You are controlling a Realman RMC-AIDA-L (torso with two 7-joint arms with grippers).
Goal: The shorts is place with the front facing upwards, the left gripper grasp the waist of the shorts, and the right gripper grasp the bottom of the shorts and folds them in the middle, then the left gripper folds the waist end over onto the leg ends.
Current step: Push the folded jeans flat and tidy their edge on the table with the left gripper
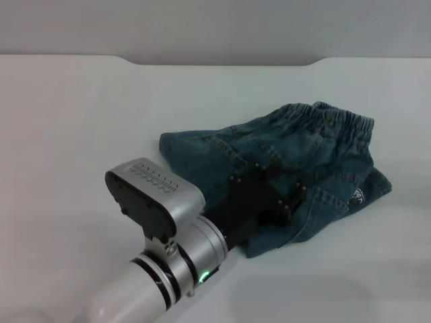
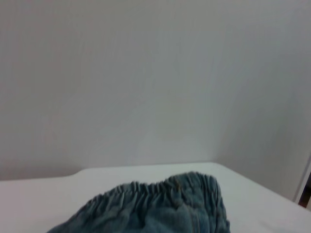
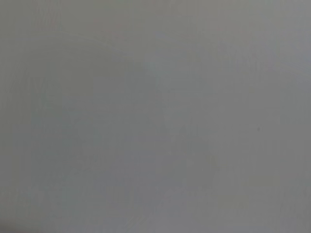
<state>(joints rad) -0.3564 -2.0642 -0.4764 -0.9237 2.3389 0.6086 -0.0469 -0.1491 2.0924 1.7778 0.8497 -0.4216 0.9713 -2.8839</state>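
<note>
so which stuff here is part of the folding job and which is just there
Part of the job:
- the shorts, lying folded, elastic waistband at the far side
- the left tool, low over the denim

Just there:
- the white table

The right tool is not in view.

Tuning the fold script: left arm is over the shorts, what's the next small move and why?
Probably lift the left gripper straight up and back off. The shorts already lie doubled on the table, elastic waistband at the far edge. Whether its fingers hold denim can't be seen. The right gripper is out of view.
</note>
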